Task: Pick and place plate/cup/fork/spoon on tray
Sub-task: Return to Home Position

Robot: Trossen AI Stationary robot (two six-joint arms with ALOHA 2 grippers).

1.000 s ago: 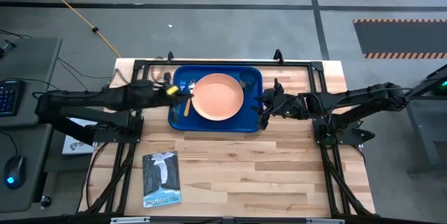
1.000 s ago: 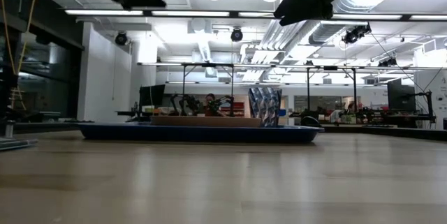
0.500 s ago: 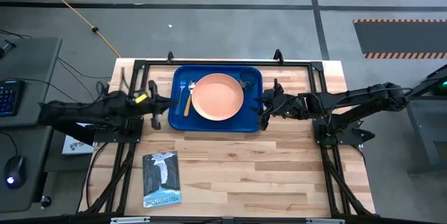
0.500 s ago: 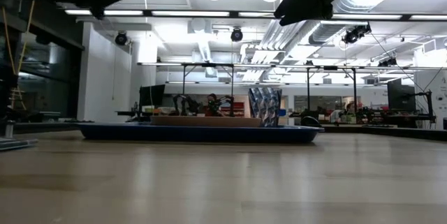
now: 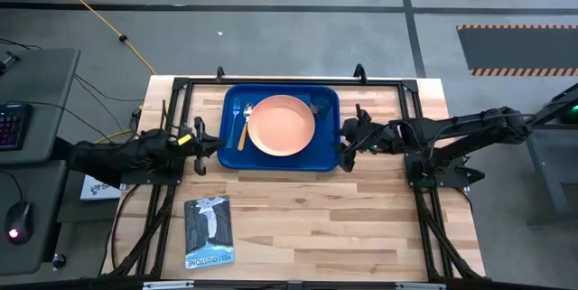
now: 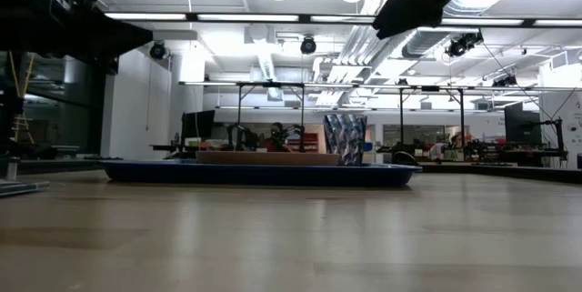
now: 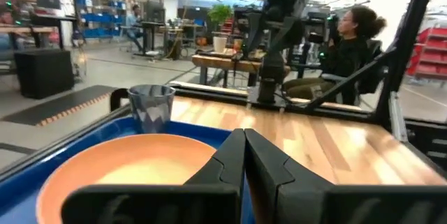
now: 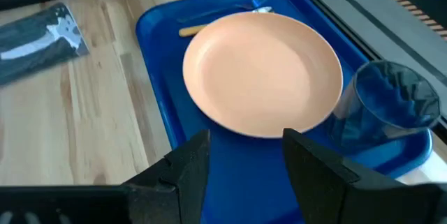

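Observation:
The blue tray (image 5: 231, 154) lies at the table's far middle. On it rest the peach plate (image 5: 282, 126), the dark see-through cup (image 5: 321, 105) standing at its far right corner, and the orange-handled spoon (image 5: 241, 135) beside the blue-handled fork (image 8: 257, 3) along its left side. My left gripper (image 5: 209, 143) is shut and empty, just off the tray's left edge; its wrist view shows the plate (image 7: 126, 172) and cup (image 7: 150, 107) ahead. My right gripper (image 5: 344, 143) is open and empty at the tray's right edge, its fingers (image 8: 188, 168) over the tray's rim.
A dark booklet (image 5: 209, 231) lies at the table's near left. Bare wood spreads across the near and right parts of the table (image 5: 361, 218). A person sits beyond the table, in the left wrist view (image 7: 349, 39).
My left gripper has drawn back from over the tray's left part toward the table's left edge and now stands off the tray. The spoon stays lying on the tray beside the plate.

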